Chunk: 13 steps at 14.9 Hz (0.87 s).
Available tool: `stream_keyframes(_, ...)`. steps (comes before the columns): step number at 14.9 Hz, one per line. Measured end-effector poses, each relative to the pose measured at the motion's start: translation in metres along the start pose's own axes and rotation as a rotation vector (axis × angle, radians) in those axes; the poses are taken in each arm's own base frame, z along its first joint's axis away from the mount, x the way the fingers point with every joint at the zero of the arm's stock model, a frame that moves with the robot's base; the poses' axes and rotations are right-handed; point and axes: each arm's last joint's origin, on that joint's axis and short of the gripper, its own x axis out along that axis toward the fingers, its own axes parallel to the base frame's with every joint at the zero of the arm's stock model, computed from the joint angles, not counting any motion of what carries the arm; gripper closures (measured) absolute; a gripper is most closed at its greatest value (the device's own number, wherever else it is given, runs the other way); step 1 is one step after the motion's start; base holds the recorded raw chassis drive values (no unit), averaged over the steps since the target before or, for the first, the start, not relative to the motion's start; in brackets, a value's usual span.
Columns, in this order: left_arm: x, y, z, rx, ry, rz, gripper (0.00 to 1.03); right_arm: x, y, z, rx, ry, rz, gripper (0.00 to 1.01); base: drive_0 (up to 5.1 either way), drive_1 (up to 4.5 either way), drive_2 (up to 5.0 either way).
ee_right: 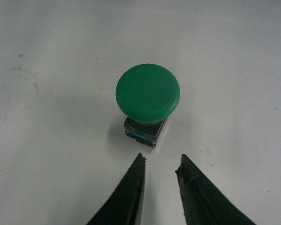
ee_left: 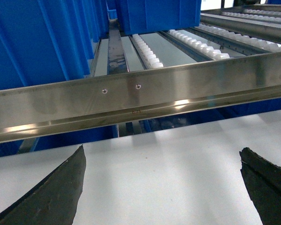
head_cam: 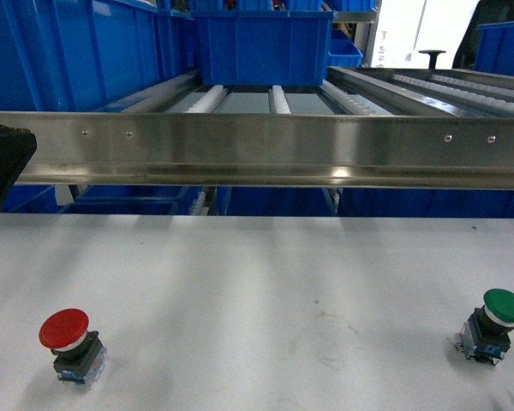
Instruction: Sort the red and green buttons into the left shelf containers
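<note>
On the white table (head_cam: 257, 291), the red domed push-button (head_cam: 66, 332) stands at my left and the green domed push-button (ee_right: 147, 96) at my right, well apart. My right fingers (ee_right: 160, 161) hover just short of the green one, narrowly parted, holding nothing. My left fingers (ee_left: 161, 157) spread wide, empty, facing the steel shelf rail (ee_left: 140, 101); a deep glossy blue tub (head_cam: 263, 44) sits on the rollers beyond.

A warehouse or factory: steel roller rack (head_cam: 265, 150); stacked blue bins (head_cam: 263, 43).
</note>
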Motion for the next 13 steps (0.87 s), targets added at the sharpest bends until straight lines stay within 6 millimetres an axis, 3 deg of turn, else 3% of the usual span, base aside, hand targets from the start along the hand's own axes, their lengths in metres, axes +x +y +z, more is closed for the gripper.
stream_keyframes(6, 0.0, 0.0, 0.0, 0.0, 0.0, 0.0, 0.05, 0.0, 0.0, 0.0, 0.001, 0.0, 0.0, 0.06, 0.0, 0.0, 0.0)
stream_keyframes(7, 0.0, 0.0, 0.0, 0.0, 0.0, 0.0, 0.05, 0.0, 0.0, 0.0, 0.002, 0.0, 0.0, 0.02, 0.0, 0.0, 0.0)
stream_keyframes(10, 0.0, 0.0, 0.0, 0.0, 0.0, 0.0, 0.05, 0.002, 0.0, 0.002, 0.007, 0.018, 0.007, 0.03, 0.0, 0.0, 0.0)
stream_keyframes(13, 0.0, 0.0, 0.0, 0.0, 0.0, 0.0, 0.05, 0.014, 0.007, 0.029, -0.024, -0.001, 0.046, 0.03, 0.0, 0.0, 0.0)
